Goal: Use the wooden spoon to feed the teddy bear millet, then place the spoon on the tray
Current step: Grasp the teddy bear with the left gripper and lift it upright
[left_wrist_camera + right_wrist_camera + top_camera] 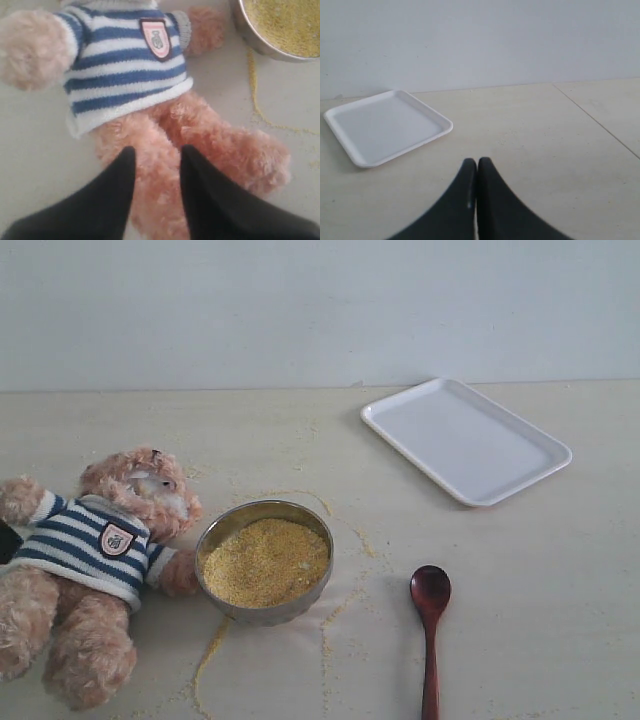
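The wooden spoon (430, 640) lies untouched on the table (540, 570), beside the metal bowl (268, 616) of millet (266, 562). Feeding and the tray (465, 440) are both left to do. The left gripper (157, 148) hovers part-open over the teddy bear (95, 550); the right gripper (474, 161) is closed and empty.

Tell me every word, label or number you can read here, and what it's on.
No readable text anywhere.
The crest badge on the teddy bear's striped shirt: emblem too blurred to read.
The tray, bowl and wooden spoon show no marks.
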Robot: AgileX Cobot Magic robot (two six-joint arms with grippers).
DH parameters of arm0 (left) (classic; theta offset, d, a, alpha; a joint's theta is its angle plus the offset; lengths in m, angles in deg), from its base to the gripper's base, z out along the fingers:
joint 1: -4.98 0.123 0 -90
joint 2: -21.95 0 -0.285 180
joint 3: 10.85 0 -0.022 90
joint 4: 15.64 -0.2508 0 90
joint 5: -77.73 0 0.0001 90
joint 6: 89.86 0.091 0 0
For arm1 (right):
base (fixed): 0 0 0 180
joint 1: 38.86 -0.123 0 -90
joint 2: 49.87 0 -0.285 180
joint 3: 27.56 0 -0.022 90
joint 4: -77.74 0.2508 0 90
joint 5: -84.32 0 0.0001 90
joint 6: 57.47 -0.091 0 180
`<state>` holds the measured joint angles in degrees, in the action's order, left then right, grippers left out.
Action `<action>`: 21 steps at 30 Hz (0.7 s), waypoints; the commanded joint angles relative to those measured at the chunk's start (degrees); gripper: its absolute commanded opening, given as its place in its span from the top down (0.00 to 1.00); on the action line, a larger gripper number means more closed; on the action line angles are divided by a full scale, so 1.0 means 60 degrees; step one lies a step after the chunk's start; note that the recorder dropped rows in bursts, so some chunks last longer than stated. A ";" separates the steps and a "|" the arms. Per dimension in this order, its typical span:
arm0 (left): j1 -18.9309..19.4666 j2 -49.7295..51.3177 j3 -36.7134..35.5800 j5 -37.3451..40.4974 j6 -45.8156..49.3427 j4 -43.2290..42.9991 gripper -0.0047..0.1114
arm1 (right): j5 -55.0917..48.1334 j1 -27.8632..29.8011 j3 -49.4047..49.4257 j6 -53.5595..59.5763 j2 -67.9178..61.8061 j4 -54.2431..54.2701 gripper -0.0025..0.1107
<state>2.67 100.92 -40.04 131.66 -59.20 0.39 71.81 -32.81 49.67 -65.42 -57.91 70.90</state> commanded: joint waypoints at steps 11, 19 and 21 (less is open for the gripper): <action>-0.0049 0.0036 -0.1049 -0.3238 0.0315 0.0903 0.01 | 0.0040 0.0012 -0.0002 0.0028 0.0043 -0.0009 0.98; -0.0026 0.0036 -0.2601 -0.5899 -0.2067 0.0949 0.01 | 0.0040 0.0012 -0.0002 0.0028 0.0043 -0.0009 0.98; -0.0026 0.0036 -0.2904 -0.6835 -0.2476 0.1042 0.01 | 0.0040 0.0012 -0.0002 0.0028 0.0043 -0.0009 0.98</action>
<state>2.67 100.94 -55.15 99.02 -68.73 5.37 71.81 -32.81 49.67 -65.42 -57.91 70.90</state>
